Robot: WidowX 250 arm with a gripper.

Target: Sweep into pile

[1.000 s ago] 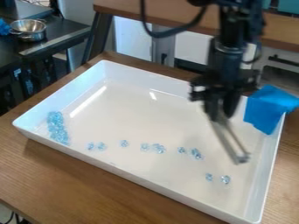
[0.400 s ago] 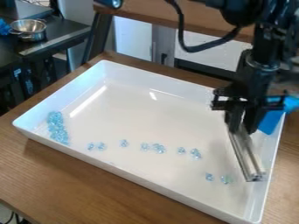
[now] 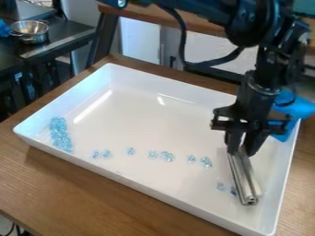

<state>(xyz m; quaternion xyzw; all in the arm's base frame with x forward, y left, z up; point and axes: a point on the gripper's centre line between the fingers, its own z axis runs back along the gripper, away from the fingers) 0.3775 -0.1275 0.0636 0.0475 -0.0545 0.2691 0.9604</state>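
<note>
Metal bar [image 3: 244, 179] and gripper [image 3: 241, 148] have both moved toward the left of the view since the earlier frame, and I have the bar's lower end nearer the front wall of the tray. The closest blue piece [image 3: 234, 190] has shifted slightly left with it.

I've got the bar by its upper end, set between the fingertips, which are closed down to its width and pinching it. The rest of it sticks out below them, slanting down and a little to the right, with its lower end low over the tray's right part. That closest piece is right up against the bar's left side, as far as I can tell, and another piece [image 3: 221, 186] sits just left of it.

Further left I see a loose, broken row of blue pieces [image 3: 167, 156], some in pairs and some alone, well apart from the fingers. At the far left, a heap of blue pieces [image 3: 60, 133] lies bunched near the tray's left corner.

All of it is inside the white tray [image 3: 141, 120], which sits on a wooden table [image 3: 80, 193]. Behind the gripper, blue material [image 3: 295, 110] hangs over the tray's right wall. Off at the upper left, a metal bowl [image 3: 29, 31] stands on a dark counter [image 3: 58, 41].
</note>
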